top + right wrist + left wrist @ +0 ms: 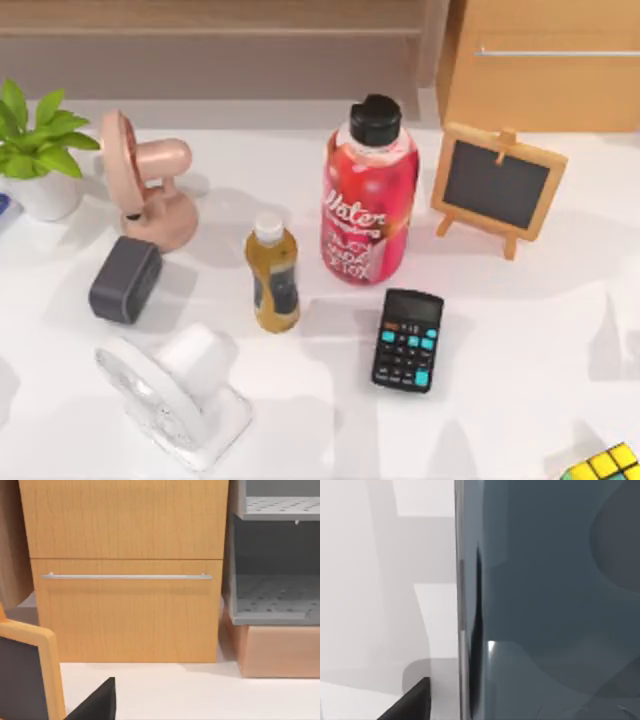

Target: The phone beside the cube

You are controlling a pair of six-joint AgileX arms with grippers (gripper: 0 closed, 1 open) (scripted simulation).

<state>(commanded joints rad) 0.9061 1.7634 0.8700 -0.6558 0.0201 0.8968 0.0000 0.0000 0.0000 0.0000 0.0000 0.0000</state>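
From above, the white table (520, 330) is busy: a potted plant (35, 150) at the far left, a pink fan (145, 185) just beside it, a rounded dark grey box (125, 280) in front of that fan, and a white fan (180, 395) lying near the front-left. In the middle stands a tall red bottle (370, 195) with a black cap, a small amber bottle (274, 275) just to its left, and a black calculator (409, 340) with teal keys in front of the red one. A little chalkboard easel (498, 188) sits toward the back right, and the cube (605, 463) peeks in at the front-right corner, yellow and green squares showing. Over to the left wrist view: the phone (555, 605) is right up against the camera, its dark grey-blue glass face spreading wide and its pale silvery rim running along one edge over the white surface; a dark finger (407, 702) of the left gripper juts in at the corner, and whether that gripper is spread or clamped I cannot tell. Right wrist view now: a wooden drawer cabinet (125, 570) with a long metal handle, grey perforated shelves (275, 555) beside it, the easel's frame close in, and one dark finger (97, 702) of the right gripper low in the corner, its grip also impossible to judge.
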